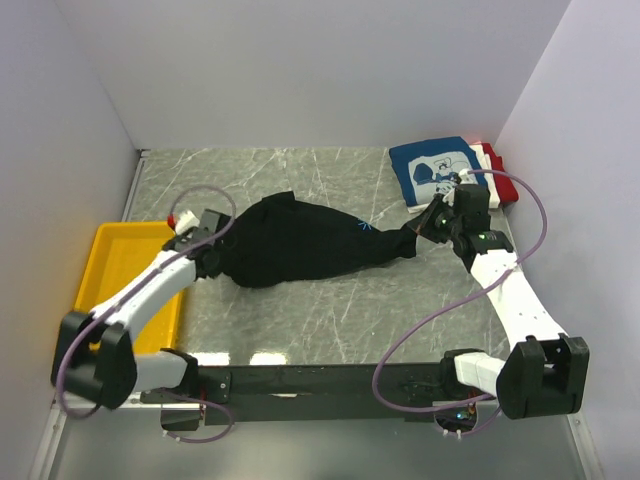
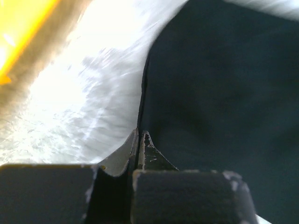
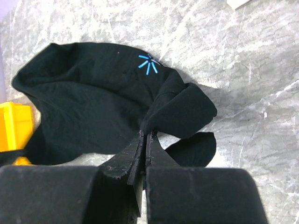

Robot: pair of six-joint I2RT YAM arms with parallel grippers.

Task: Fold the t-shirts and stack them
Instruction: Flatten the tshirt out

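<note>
- Closest in, the right claw (image 3: 145, 135) was clenched on a bunched fold of the black t-shirt (image 3: 93, 102), with cloth spilling out on either side of the jaws.
- Across from it, the left claw (image 2: 139, 136) was pinched shut on the shirt's opposite edge, near the yellow tray (image 1: 115, 265).
- Between them the shirt lay rumpled across the middle of the counter (image 1: 300, 330), its starburst mark (image 3: 148, 64) facing up, nearer the right claw.
- To my eye the step was spreading it flat. Both arms would need to draw apart evenly, lifting just enough to shake out wrinkles without losing either pinch.
- Beyond the right claw sat the folded blue t-shirt (image 1: 440, 172), a red t-shirt (image 1: 497, 160) peeking out behind it. The pull ought to steer clear of that stack.
</note>
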